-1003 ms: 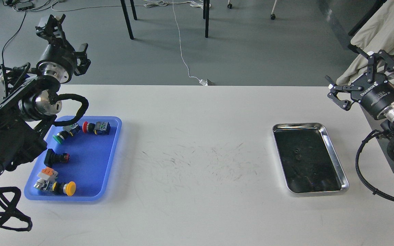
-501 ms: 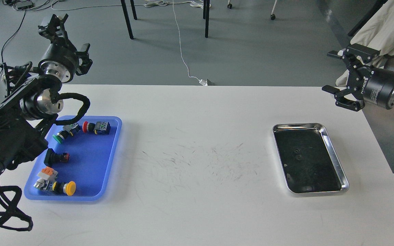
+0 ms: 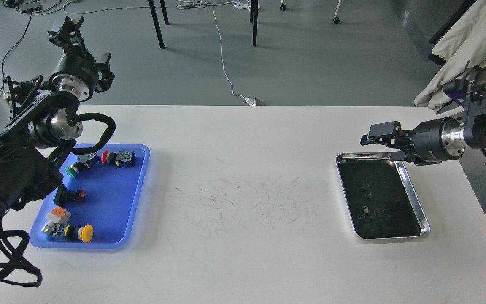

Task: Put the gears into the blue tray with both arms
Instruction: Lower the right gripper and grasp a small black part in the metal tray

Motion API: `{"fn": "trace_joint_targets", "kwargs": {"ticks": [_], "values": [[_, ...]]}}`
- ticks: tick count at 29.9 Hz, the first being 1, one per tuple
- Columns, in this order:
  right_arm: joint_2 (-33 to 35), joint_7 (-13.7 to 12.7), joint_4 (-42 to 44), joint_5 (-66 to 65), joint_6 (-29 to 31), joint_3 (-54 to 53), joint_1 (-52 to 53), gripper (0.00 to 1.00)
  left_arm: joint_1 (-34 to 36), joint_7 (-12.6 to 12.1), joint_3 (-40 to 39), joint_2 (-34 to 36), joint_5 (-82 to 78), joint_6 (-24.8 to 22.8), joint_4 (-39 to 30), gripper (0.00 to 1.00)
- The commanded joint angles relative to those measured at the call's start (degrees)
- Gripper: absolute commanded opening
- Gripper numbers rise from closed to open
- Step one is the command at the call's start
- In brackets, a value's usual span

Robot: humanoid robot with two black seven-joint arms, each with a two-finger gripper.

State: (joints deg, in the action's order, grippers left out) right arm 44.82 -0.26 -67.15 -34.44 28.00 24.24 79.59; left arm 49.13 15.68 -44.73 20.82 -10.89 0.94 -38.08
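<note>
Two tiny black gears (image 3: pixel 366 190) lie close together in the dark bed of the silver tray (image 3: pixel 415 198) at the right. The blue tray (image 3: pixel 112 198) sits at the left of the white table and holds several coloured push-button switches. My right gripper (image 3: pixel 384 143) reaches in from the right, slanting steeply down and to the left, open, hovering over the silver tray's back rim, above and behind the gears. My left gripper (image 3: pixel 85 42) is raised behind the blue tray's far corner, open and empty, pointing away from the table.
In the blue tray lie a green switch (image 3: pixel 74 169), a red one (image 3: pixel 118 157), a black one (image 3: pixel 69 195) and a yellow one (image 3: pixel 78 232). Scuffed white tabletop (image 3: pixel 243 202) stretches between the trays. Chair legs and cables are on the floor beyond.
My right arm has swung down and leftward from beyond the table's right edge to above the silver tray's back rim, turning to point steeply downward. The left arm has barely shifted.
</note>
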Motion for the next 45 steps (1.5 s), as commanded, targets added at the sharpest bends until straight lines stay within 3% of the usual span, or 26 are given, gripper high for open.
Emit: {"fn": "trace_joint_targets", "kwargs": {"ticks": [1,26,37,45], "values": [[-4.03,-2.55,0.35,-0.36,0.00,5.46,2.32,0.99,0.00,-0.03,0.08,0.09,-0.10,-0.24,0.02,0.98],[-18.53,-2.47,10.28,-2.73,0.00,13.73,-0.31,0.92,-1.75,0.14,0.08,1.06,-0.01,-0.32,0.11,0.98],[-19.50,-2.56,11.42,-3.88,0.00,13.82,-0.58,0.71,-1.75,0.14,0.00,1.06,-0.01,-0.32,0.11,0.98],[-19.77,-2.56,11.51,-4.05,0.00,13.82,-0.76,0.70,-1.75,0.14,0.00,1.15,-0.01,-0.32,0.11,0.98]]}}
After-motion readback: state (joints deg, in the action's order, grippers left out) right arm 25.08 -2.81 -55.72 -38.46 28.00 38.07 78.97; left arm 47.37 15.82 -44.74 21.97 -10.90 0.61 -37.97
